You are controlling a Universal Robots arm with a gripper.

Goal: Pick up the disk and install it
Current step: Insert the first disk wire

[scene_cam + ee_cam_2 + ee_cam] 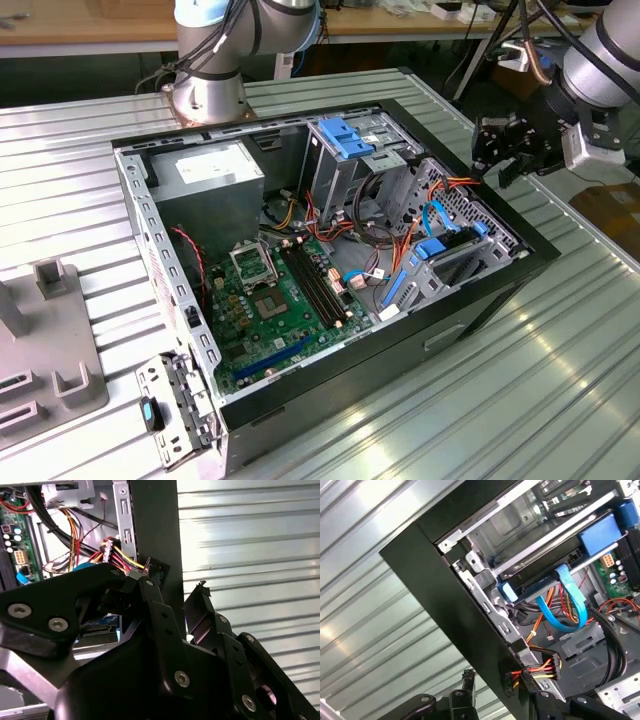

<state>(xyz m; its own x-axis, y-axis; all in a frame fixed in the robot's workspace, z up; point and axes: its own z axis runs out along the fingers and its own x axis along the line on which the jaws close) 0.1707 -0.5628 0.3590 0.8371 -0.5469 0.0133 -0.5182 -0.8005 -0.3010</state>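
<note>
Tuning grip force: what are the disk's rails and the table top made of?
Disk rails: bright blue, smooth, moulded shape, probably plastic. Table top: ribbed silvery sheet with glare streaks, likely aluminium or steel.

Ribbed silver-grey metal tabletop point(560, 330), glare streaks across it, pale wooden workbench point(80, 20) behind, black tripod legs point(492, 45) beyond, grey plastic fixture block point(50, 340) at the exterior view's left.

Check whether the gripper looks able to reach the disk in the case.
Probably yes: the gripper hangs open by the case wall, the case is open on top, and the disk lies just inside; a blue cable loops close by.
</note>
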